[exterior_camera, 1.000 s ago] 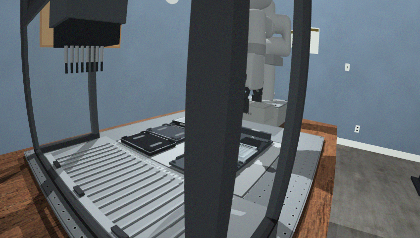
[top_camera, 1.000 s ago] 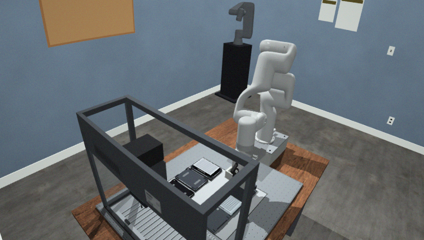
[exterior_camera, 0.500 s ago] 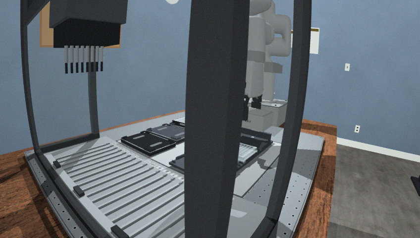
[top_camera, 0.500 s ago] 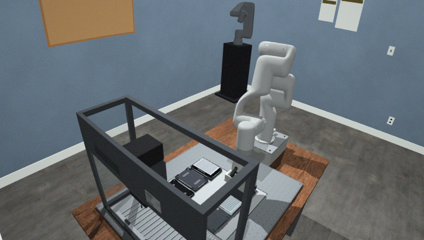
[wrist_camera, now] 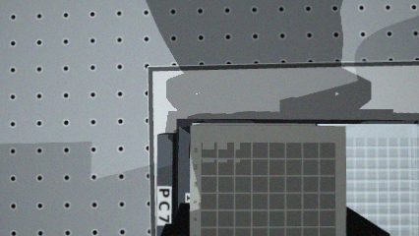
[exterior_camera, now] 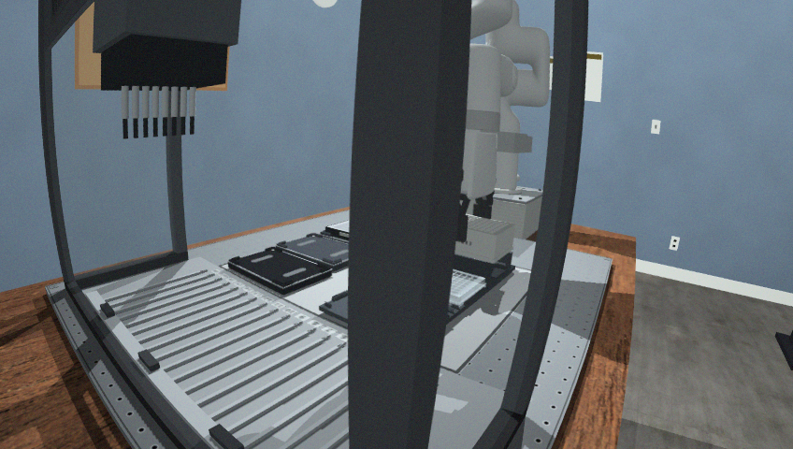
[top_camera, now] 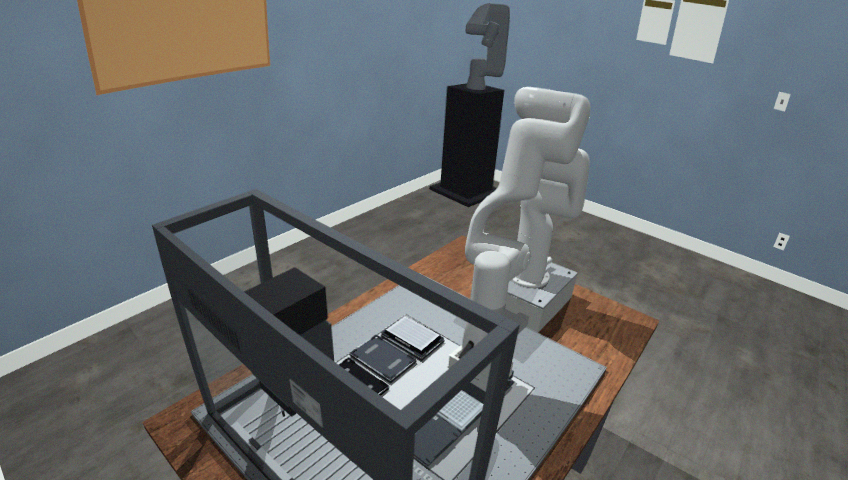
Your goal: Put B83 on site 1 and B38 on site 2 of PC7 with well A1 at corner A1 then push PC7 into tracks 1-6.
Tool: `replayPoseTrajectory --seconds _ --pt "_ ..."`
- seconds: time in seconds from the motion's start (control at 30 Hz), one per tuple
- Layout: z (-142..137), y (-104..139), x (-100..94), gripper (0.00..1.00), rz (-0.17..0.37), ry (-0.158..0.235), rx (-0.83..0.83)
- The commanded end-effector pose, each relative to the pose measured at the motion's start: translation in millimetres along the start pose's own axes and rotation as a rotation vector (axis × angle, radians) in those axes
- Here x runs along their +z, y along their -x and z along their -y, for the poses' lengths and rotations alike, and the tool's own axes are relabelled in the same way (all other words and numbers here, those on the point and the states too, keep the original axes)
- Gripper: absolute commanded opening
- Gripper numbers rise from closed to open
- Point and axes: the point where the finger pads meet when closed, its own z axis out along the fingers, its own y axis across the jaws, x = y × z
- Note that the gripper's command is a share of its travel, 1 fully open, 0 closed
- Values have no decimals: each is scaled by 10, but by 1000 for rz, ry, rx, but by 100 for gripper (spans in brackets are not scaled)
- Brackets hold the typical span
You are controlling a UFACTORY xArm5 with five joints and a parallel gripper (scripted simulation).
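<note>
matte grey, squared-off and deep, the block b83 has a grid of square wells across its top. the claw is clamped on it, black fingers at opposite sides, over the handle end of the dark, flat carrier pc7; i can't tell whether it sits fully flat. beside it, the pale, glassy-looking plate b38 lies on the carrier, which is on the apron, outside the ribbed metal rails.

white-topped b33 rests in its nest, in a row with two dark, slotted nests.

under everything, a perforated grey metal plate covers much of the reddish wood-grain table. a charcoal, square-barred frame stands over the rails. around it are mottled blue walls, a smoky grey plank floor and a tan board.

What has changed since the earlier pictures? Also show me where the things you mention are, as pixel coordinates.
The tool [exterior_camera: 475, 227] has lowered the grey block [exterior_camera: 483, 236] [wrist_camera: 268, 187] toward the carrier's [exterior_camera: 335, 306] [wrist_camera: 164, 162] handle end, gripping it throughout. The pale plate [top_camera: 461, 409] [exterior_camera: 467, 286] [wrist_camera: 384, 172] on the carrier and both dark nests [top_camera: 383, 358] [exterior_camera: 280, 268] look unchanged.
</note>
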Motion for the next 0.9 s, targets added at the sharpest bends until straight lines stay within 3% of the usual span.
replayPoseTrajectory --seconds 0.0,0.3,0.87 --pt "-16 -3 62 0 25 11 0" --pt "-17 0 169 0 25 11 0" --pt "-17 0 169 0 25 11 0"
